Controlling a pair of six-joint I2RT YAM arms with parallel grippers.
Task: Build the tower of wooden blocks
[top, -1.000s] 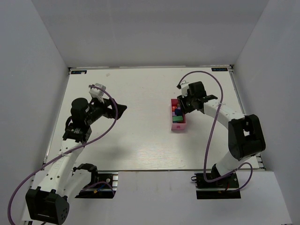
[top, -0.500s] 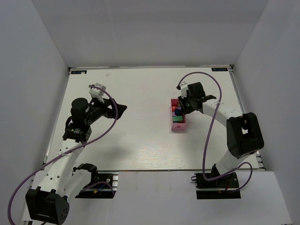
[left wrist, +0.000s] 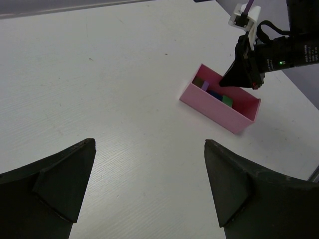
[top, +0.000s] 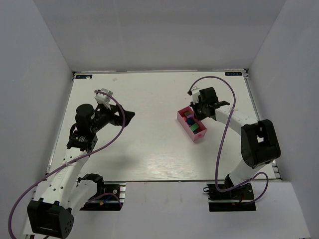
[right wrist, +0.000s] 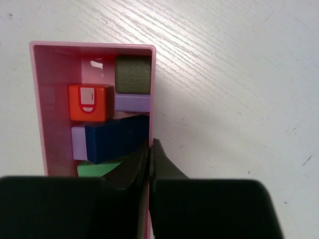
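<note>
The right tool is pressed together on 1 long wall of the pink rectangular tray, with 1 finger inside the rim and 1 outside. It pinches the tray itself, not a block.

The small painted wood blocks all lie in that tray, packed close:
- a dark grey-green block at the far end
- a red block with a white mark beside it
- a lilac block against the pinched wall
- a dark blue block right at the inner finger
- a second lilac piece
- a green block nearest the wrist

No tower stands yet. From overhead the tray sits askew on the right half of the white wooden counter. The left tool is spread wide, holds nothing and hangs well apart from the tray.

The main risk, as I judge it, is this off-centre hold on a thin wall. Lifting would likely tip the tray and spill all 6 blocks, and dragging could swing it about the pinch. The wall could also slip free of the fingers. The blocks leave almost no gaps between them, so a finger going in for 1 block may jam against or shove its neighbours. The dark blue block is the likeliest to be shoved.
</note>
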